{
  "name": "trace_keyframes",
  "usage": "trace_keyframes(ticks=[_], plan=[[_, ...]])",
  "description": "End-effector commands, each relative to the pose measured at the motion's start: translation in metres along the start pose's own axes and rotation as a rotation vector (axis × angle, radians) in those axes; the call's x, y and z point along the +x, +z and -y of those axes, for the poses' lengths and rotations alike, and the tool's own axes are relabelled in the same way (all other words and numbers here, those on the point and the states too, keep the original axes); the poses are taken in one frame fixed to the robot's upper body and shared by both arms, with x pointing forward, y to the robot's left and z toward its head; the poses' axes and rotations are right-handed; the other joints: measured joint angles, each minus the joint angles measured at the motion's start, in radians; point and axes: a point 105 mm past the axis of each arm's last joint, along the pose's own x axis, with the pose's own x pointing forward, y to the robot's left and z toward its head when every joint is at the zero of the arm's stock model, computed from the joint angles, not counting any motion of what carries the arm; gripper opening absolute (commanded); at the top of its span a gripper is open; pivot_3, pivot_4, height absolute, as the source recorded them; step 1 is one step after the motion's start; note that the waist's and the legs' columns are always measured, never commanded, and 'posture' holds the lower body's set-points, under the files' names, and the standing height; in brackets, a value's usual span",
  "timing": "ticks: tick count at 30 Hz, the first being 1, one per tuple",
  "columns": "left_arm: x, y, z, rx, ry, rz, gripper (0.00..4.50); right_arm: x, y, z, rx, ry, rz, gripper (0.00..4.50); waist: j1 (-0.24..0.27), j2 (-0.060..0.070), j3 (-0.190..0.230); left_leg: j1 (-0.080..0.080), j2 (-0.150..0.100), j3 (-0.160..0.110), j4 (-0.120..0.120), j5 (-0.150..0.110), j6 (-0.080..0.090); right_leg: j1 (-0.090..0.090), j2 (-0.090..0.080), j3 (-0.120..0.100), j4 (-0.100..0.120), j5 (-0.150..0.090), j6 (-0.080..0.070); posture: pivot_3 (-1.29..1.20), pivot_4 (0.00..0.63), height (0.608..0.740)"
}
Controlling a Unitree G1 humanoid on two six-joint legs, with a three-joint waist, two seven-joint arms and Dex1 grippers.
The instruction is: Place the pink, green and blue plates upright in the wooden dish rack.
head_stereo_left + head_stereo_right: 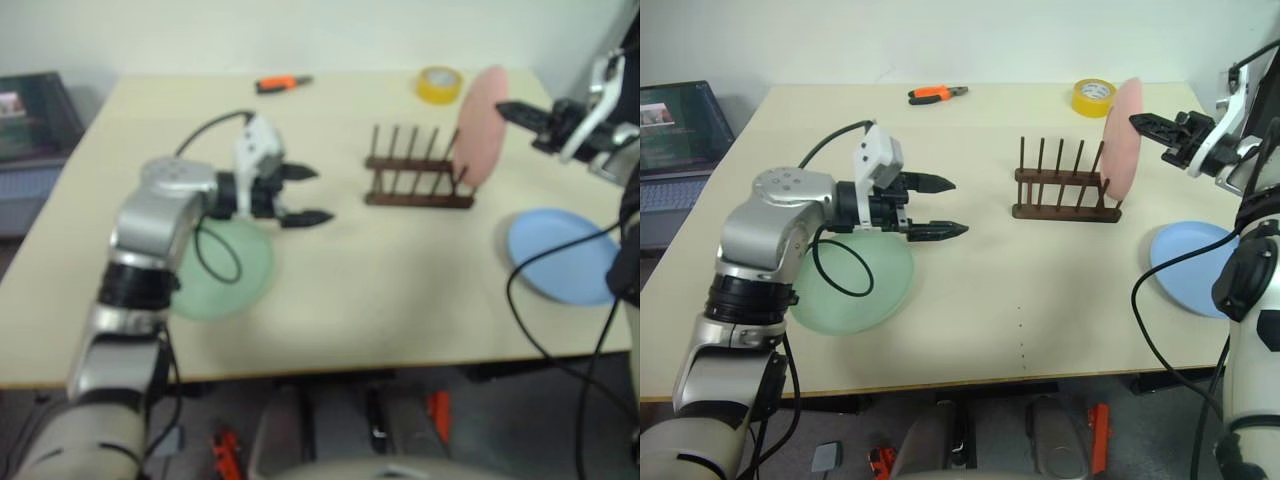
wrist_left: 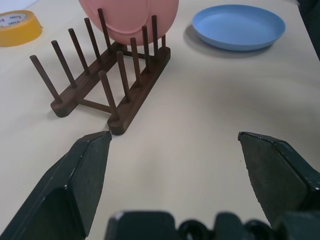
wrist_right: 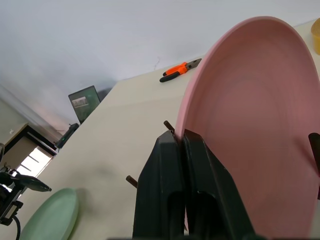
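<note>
The pink plate (image 1: 1124,150) stands on edge, leaning slightly, between the pegs at the right end of the wooden dish rack (image 1: 1060,195). My right gripper (image 1: 1137,120) reaches in from the right and is shut on the plate's upper rim. The green plate (image 1: 855,290) lies flat at the table's left, partly under my left arm. Just above its far edge hovers my left gripper (image 1: 958,207), open and empty, pointing toward the rack. The blue plate (image 1: 1185,265) lies flat near the right edge of the table.
A yellow tape roll (image 1: 1093,97) sits behind the rack, and orange-and-black pliers (image 1: 937,94) lie at the far edge. A laptop (image 1: 675,130) stands off the table's left side. A black cable (image 1: 845,270) loops from my left arm over the green plate.
</note>
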Motion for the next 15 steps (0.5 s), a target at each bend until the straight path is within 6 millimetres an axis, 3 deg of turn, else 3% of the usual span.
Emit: trace_keyframes(ticks=[1, 15], plan=[[-0.0019, 0.0061, -0.0008, 0.038, 0.009, 0.008, 4.46, -0.0022, 0.011, -0.0075, -0.074, 0.026, -0.007, 0.0, 0.0, 0.0, 0.0, 0.0, 0.0, 0.0, 0.0, 0.0, 0.0, 0.0, 0.0, 0.0, 0.0, 0.0, 0.0, 0.0, 0.15, 0.74], [-0.0008, 0.0065, -0.0027, 0.038, 0.018, 0.009, 4.46, -0.0017, 0.0114, -0.0015, 0.064, -0.046, 0.021, 0.0, -0.001, 0.0, 0.0, 0.0, 0.0, 0.0, 0.0, 0.0, 0.0, 0.0, 0.0, 0.0, 0.001, 0.0, 0.0, 0.0, 0.15, 0.74]])
